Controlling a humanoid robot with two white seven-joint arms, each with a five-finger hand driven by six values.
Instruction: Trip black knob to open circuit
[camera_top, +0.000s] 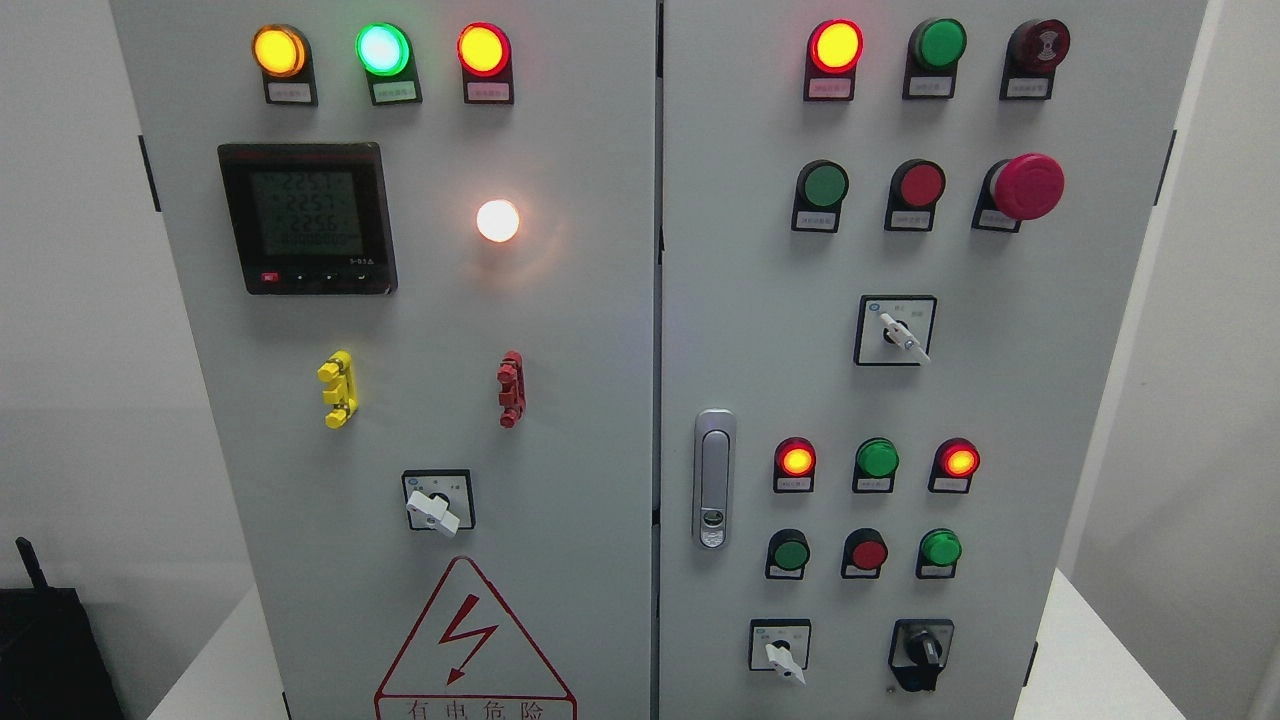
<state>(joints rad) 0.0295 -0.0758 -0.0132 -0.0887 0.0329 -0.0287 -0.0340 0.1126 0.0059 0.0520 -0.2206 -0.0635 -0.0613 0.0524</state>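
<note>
We see no robot hand or arm anywhere in the head view, so we cannot tell whether either set of fingers is spread, curled or holding anything. We judge the task to be at its opening step: the approach has not begun.

The black knob (921, 650) is our landmark. It sits at the lower right of the right cabinet door (760, 300), close to the bottom edge of the picture, and its handle stands roughly upright within a black surround. Just to the left of the black knob is a white-handled selector switch (783, 655). Above the black knob runs a row of three push buttons, green, red and green; the nearest is the green button (940, 548). Well up and to the left of the black knob is the door latch (713, 478).

We judge that the next move calls for a hand to enter from below, settle its fingertips on both sides of the knob handle, and turn it. The white-handled selector switch and the buttons above must stay untouched.
</note>
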